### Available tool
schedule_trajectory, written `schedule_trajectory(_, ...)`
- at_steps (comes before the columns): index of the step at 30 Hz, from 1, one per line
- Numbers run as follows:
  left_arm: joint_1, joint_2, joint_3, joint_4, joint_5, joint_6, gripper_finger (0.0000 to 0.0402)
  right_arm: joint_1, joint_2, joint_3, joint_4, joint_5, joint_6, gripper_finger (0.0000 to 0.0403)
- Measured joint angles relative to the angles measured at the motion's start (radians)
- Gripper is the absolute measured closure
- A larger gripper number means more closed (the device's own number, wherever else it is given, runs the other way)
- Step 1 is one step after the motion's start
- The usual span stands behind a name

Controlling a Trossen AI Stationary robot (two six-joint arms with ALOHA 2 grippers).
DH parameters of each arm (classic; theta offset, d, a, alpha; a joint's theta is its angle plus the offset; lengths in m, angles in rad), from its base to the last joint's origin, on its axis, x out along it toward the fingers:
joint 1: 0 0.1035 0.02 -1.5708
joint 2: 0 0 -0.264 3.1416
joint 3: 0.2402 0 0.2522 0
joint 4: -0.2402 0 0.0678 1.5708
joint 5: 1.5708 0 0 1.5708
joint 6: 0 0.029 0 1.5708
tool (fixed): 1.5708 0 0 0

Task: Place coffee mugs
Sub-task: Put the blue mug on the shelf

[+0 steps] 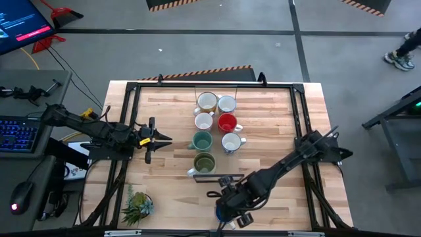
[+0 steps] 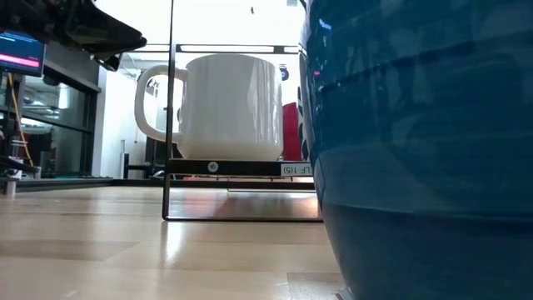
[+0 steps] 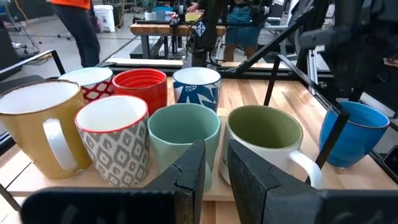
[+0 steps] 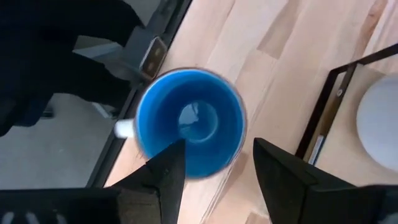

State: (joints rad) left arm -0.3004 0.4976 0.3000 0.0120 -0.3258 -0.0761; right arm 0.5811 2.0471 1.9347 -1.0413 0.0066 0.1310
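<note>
Several coffee mugs stand in two rows on a black-framed stand at the table's middle: tan, grey-patterned, teal, olive, red and blue-flowered. A blue mug stands upright on its base on the table near the front edge. My right gripper hangs open just above it, pointing steeply down, clear of the rim. My left gripper waits left of the stand, level, fingers a narrow gap apart with nothing between them.
A small spiky potted plant stands at the table's near left corner. A black frame runs around the table. In the low view a white mug sits on the stand's bar. People stand beyond the right edge.
</note>
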Motion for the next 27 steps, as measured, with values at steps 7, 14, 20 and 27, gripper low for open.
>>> schedule_trajectory(7, 0.000, 0.000, 0.000, -0.015, 0.000, 0.001, 0.0343, -0.021, 0.062, 0.000, 0.038, -0.001, 0.000, 0.0238)
schedule_trajectory(14, 0.000, 0.000, 0.000, -0.018, 0.000, 0.001, 0.0343, -0.025, 0.088, 0.003, 0.046, 0.033, -0.021, 0.0238)
schedule_trajectory(20, 0.000, 0.000, 0.000, -0.018, 0.000, 0.001, 0.0343, -0.024, 0.095, 0.004, 0.072, 0.032, -0.023, 0.0238)
schedule_trajectory(27, 0.000, 0.000, 0.000, -0.024, 0.001, 0.001, 0.0343, -0.001, 0.103, 0.000, 0.095, -0.007, 0.003, 0.0238)
